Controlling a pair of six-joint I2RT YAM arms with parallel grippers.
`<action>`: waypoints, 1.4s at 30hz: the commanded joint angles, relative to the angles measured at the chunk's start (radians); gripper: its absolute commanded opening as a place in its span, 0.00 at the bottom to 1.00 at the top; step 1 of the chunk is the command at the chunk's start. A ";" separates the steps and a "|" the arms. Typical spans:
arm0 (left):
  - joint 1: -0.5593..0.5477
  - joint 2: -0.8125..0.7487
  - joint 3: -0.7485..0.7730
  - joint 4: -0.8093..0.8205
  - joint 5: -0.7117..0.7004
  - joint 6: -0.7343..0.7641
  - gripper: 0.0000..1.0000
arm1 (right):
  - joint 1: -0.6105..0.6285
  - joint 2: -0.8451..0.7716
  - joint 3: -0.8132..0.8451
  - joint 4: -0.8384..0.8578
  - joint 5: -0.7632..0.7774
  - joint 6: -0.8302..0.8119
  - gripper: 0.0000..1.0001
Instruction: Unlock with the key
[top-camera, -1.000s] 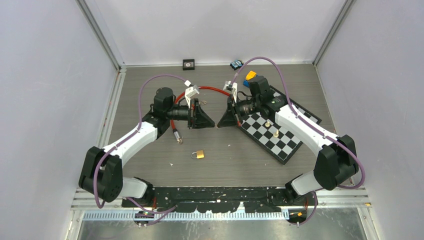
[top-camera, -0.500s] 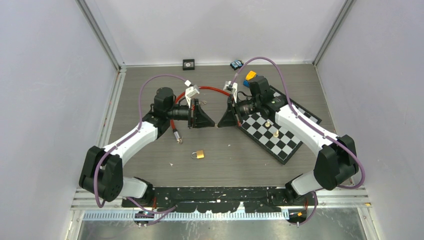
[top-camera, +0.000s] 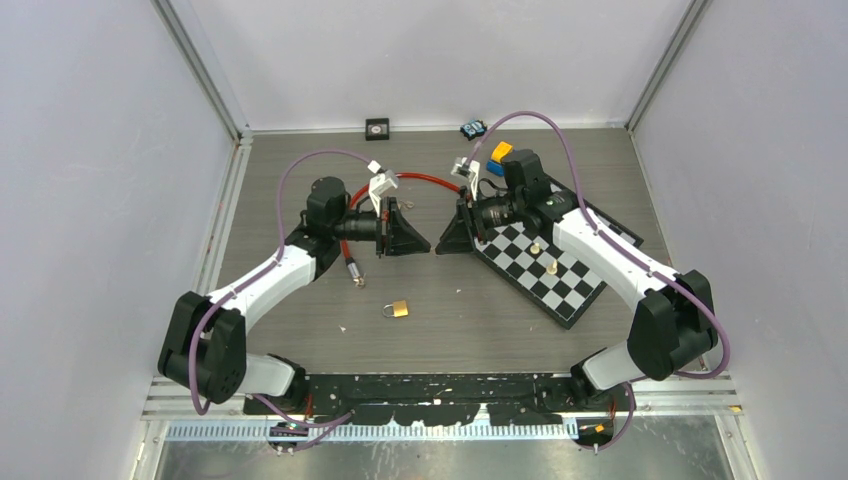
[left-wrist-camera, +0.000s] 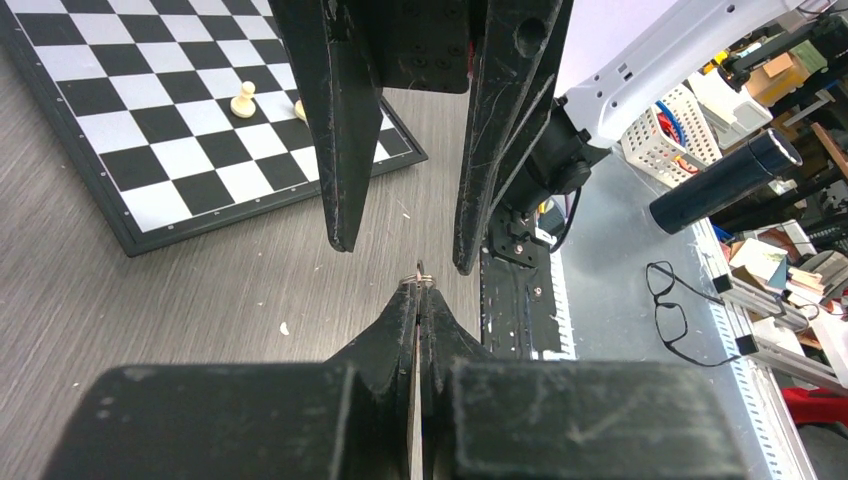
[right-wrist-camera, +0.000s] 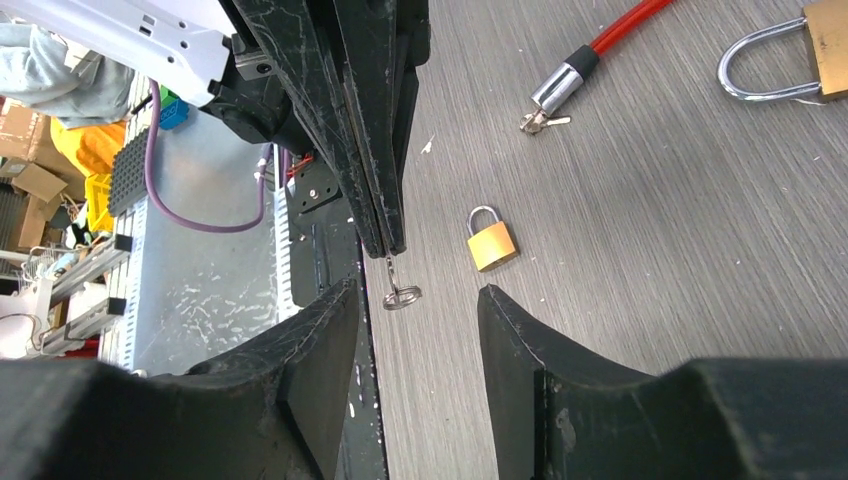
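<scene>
A small brass padlock (top-camera: 398, 308) lies on the table in front of both arms and also shows in the right wrist view (right-wrist-camera: 492, 240). My left gripper (top-camera: 428, 247) is shut on the key (right-wrist-camera: 392, 272), whose ring (right-wrist-camera: 402, 295) hangs out past the tips (left-wrist-camera: 420, 268). My right gripper (top-camera: 441, 247) faces it tip to tip and is open, its fingers (left-wrist-camera: 340, 150) standing either side of the ring without touching it. Both grippers hover above the table, behind the padlock.
A chessboard (top-camera: 575, 290) with two pale pawns (top-camera: 536, 247) lies to the right. A red cable lock (top-camera: 420, 180) runs behind the grippers, its end (right-wrist-camera: 560, 85) near a second, larger padlock (right-wrist-camera: 790, 50). Small blocks (top-camera: 498, 155) sit at the back.
My left gripper closed fully on the key, then my right gripper opened and let go of it. Neither arm has shifted much.
</scene>
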 joint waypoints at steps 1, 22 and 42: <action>0.004 -0.019 -0.002 0.062 0.005 -0.010 0.00 | 0.002 -0.025 0.009 0.055 -0.026 0.022 0.53; 0.004 -0.017 -0.002 0.062 0.010 -0.012 0.00 | 0.040 0.024 0.044 0.021 -0.043 -0.001 0.25; 0.006 -0.026 -0.010 0.062 0.007 0.004 0.00 | 0.034 0.000 0.039 0.001 -0.016 -0.035 0.01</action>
